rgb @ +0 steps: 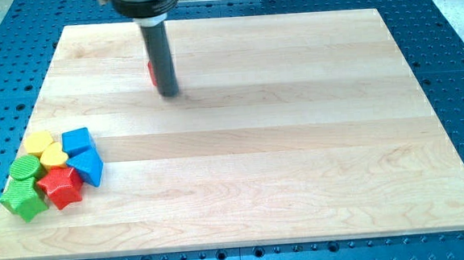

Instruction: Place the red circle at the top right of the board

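The red circle [152, 73] is almost wholly hidden behind my rod; only a thin red sliver shows at the rod's left side, in the upper left part of the wooden board [297, 142]. My tip [169, 93] rests on the board, touching or just to the right of the red circle. The board's top right corner is far to the view's right of both.
A cluster of blocks sits at the board's lower left: yellow hexagon [38, 143], yellow heart [54, 157], blue cube [78, 142], blue triangle [87, 166], green circle [25, 168], red star [60, 187], green star [22, 198].
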